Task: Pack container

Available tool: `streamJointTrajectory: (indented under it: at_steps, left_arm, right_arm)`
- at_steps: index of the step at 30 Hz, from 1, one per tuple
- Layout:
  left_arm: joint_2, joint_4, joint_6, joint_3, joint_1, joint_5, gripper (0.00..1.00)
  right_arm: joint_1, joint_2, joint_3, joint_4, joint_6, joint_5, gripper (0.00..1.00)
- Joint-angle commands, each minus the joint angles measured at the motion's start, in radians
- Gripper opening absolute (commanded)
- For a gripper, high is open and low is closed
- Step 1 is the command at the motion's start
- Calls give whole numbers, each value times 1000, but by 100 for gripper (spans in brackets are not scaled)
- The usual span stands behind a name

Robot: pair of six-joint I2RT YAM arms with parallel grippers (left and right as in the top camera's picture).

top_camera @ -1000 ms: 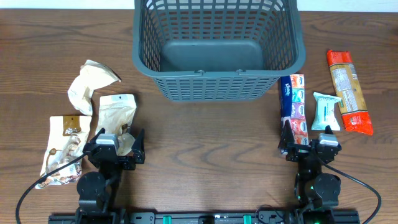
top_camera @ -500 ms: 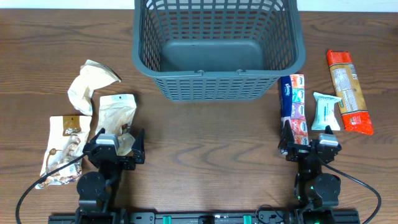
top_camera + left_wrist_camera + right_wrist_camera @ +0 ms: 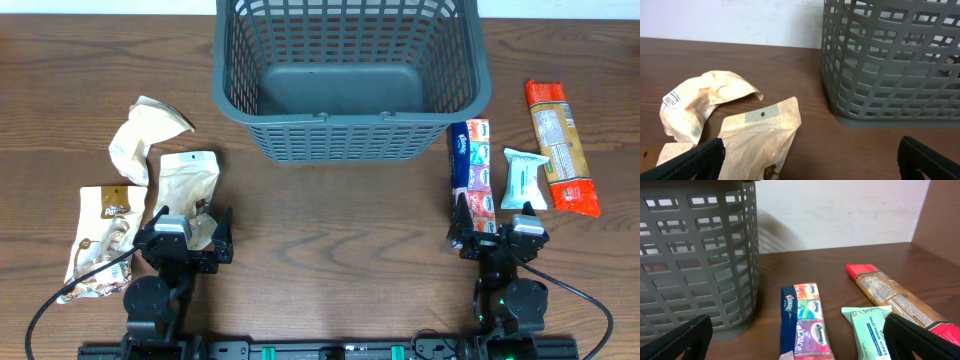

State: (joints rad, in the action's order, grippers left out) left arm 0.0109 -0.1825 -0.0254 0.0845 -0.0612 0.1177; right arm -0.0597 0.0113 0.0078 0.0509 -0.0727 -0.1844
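Observation:
The container (image 3: pixel 350 80) is a large dark grey lattice basket at the table's far middle, empty; it also shows in the left wrist view as the container (image 3: pixel 890 60) and in the right wrist view as the container (image 3: pixel 695 255). My left gripper (image 3: pixel 190 238) rests near the front left, open, its fingers (image 3: pixel 695 162) wide apart over the near end of a tan pouch (image 3: pixel 757 137). My right gripper (image 3: pixel 497 232) rests at the front right, open, straddling the near end of a multicolour tissue pack (image 3: pixel 805 325). Neither holds anything.
Left of the container lie a crumpled tan bag (image 3: pixel 140 135), the tan pouch (image 3: pixel 187 180) and a brown-and-white snack bag (image 3: pixel 100 235). To the right lie the tissue pack (image 3: pixel 472 175), a pale green wipes packet (image 3: pixel 523 178) and a long orange-red packet (image 3: pixel 560 145).

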Motion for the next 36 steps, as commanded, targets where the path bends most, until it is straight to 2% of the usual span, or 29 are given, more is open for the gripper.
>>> streamJointTrajectory:
  at_steps: [1,24,26,28,30,32,36]
  left_arm:
    - [-8,-9,13,-26,-3,10,99]
    - [-8,5,13,-26,-3,10,99]
    - [-7,5,13,-27,-3,10,99]
    - [-7,5,13,-26,-3,10,99]
    - [-7,2,11,-26,-3,10,99]
    - [-7,2,4,-26,-3,10,99]
    - [-7,-3,2,-26,-3,10,99]
  right_arm:
    - [8,-6,-2,4,-16,-14,99]
    - [8,-6,-2,7,-18,14,99]
    - [8,-5,-2,5,-67,40,99]
    - [10,-4,6,16,-193,48,99]
    - [13,0,31,53,-257,86,99]
    - [21,16,73,105,-259,117,99]
    - [70,129,284,256,-165,130,99]
